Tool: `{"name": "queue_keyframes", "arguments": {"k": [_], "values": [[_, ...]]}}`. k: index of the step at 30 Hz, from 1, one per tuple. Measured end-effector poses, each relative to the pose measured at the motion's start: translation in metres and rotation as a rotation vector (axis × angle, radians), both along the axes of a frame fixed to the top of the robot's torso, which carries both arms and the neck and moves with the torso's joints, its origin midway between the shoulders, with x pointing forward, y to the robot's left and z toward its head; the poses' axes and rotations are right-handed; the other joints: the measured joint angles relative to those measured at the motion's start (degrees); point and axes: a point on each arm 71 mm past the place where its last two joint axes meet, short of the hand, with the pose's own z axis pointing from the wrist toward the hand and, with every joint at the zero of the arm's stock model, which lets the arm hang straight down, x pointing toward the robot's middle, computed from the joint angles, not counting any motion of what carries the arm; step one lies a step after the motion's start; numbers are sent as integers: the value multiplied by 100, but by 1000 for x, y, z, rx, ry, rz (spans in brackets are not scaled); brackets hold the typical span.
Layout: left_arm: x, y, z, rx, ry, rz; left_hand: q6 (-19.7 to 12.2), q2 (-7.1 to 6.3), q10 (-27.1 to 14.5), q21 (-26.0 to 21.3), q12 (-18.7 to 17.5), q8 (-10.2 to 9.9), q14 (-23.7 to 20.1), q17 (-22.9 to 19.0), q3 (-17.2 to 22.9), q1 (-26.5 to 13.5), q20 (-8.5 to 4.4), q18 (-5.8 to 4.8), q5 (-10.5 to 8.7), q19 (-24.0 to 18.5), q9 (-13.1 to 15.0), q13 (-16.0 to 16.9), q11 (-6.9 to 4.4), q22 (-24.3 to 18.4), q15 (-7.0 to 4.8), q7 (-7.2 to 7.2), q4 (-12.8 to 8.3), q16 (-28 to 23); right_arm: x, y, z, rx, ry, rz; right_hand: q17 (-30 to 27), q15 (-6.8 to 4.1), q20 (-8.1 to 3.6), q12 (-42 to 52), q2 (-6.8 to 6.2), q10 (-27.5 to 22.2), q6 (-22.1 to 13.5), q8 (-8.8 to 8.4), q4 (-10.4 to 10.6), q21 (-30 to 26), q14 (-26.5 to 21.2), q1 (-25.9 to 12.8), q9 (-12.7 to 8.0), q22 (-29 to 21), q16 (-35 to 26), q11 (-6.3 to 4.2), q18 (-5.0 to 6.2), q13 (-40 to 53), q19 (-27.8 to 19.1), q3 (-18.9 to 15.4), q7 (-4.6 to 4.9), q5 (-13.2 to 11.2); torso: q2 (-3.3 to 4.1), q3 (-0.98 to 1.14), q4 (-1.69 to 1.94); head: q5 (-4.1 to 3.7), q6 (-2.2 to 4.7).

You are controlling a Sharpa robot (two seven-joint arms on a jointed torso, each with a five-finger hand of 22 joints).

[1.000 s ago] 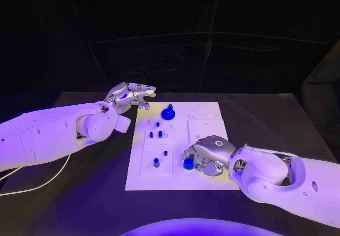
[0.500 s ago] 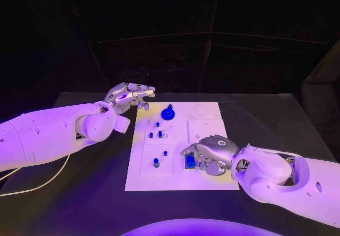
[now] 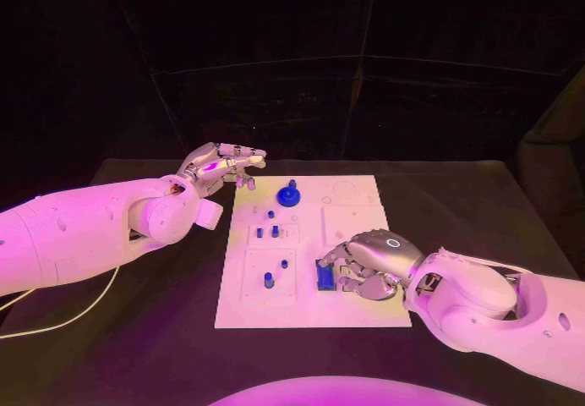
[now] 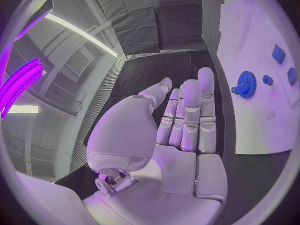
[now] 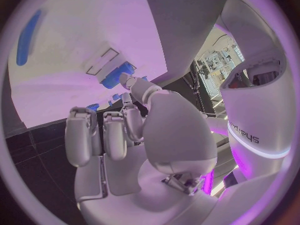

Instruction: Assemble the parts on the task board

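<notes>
The white task board [image 3: 305, 300] lies in the middle of the black table. My right hand [image 3: 369, 264] hovers low over its near right part, fingers curled. Its fingertips [image 3: 340, 264] sit at a blue block [image 3: 327, 278] that lies flat on the board; a grip is not clear. The right wrist view shows the same blue block [image 5: 119, 75] at a fingertip [image 5: 129, 80]. My left hand [image 3: 226, 161] hangs above the board's far left corner, and in its wrist view the left hand [image 4: 181, 135] is flat and holds nothing. A blue gear [image 3: 289, 196] stands at the far end.
Small blue pegs [image 3: 267, 230] stand mid-board, with two more pegs [image 3: 276, 272] nearer the front. The left wrist view shows the gear [image 4: 245, 83] and small blue pieces [image 4: 279, 54] on the board [image 4: 256, 125]. A white cable [image 3: 73, 313] lies on the table at the left.
The blue block went from tilted under my right hand to lying flat on the board. The right hand shifted slightly right, uncovering more of it. The left hand barely moved.
</notes>
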Motion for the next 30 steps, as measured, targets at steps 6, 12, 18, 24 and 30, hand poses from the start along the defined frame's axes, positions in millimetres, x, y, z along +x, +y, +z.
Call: {"name": "queue_keyframes", "arguments": {"k": [6,12,18,24,30], "values": [[0,0,0,0,1,-1,0,0,0,0,0,0,0,0,0,0,0,0,0,0,0,0,0,0,0,0,0,0,3,-9,2,85,40,-53,0,175,179,71,67,15,728,531,399,23,-3,-373,169,0,0,204,0,0,3,-341,132,-436,0,-2,0,-7,0],[0,-1,0,0,1,-2,0,0,0,0,0,0,0,0,0,0,0,0,0,0,0,1,0,1,0,0,0,0,12,-25,-2,150,117,-161,0,175,179,71,152,15,730,758,632,24,-3,-469,226,-1,0,179,-1,0,3,-656,83,-702,0,-4,2,-20,8],[0,-1,0,-1,1,-3,0,0,0,0,0,0,0,1,0,0,0,0,0,0,0,1,0,1,0,0,0,0,17,-36,-4,194,183,-255,-1,138,199,122,141,77,950,1057,774,52,7,-534,302,-1,0,76,-1,0,-18,-1038,-47,-503,0,3,1,-40,19],[0,-3,0,-2,1,-6,0,0,0,0,0,0,0,-16,-16,0,0,0,0,0,0,1,0,-5,0,0,-16,0,22,-56,-7,193,229,-369,-1,78,165,122,294,97,981,1224,923,52,-13,-562,365,-1,0,36,-1,0,12,-1247,-116,-648,0,-4,2,-118,32],[0,-3,0,-2,1,-6,0,0,0,0,0,0,0,-15,-16,0,0,0,0,0,0,1,0,-5,0,0,-16,0,23,-88,-6,175,258,-494,-1,68,145,166,308,96,874,1224,1287,68,-2,-1008,360,-1,0,37,0,0,-8,-1631,-79,-197,-3,-4,2,-171,38]]}}
